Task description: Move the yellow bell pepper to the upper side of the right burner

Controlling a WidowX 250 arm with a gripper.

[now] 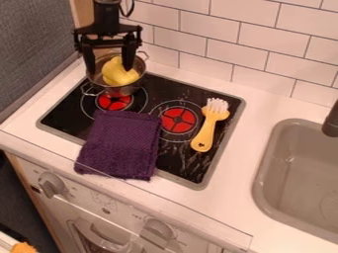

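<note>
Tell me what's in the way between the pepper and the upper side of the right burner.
The pot: the pepper is inside, so it likely must clear the rim. Beyond that, nothing visible blocks the way; the brush lies to the right of the burner's red center.

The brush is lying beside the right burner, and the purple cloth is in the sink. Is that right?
Not the cloth: the camera view shows the purple cloth lying on the stove. The brush does lie beside the right burner.
</note>
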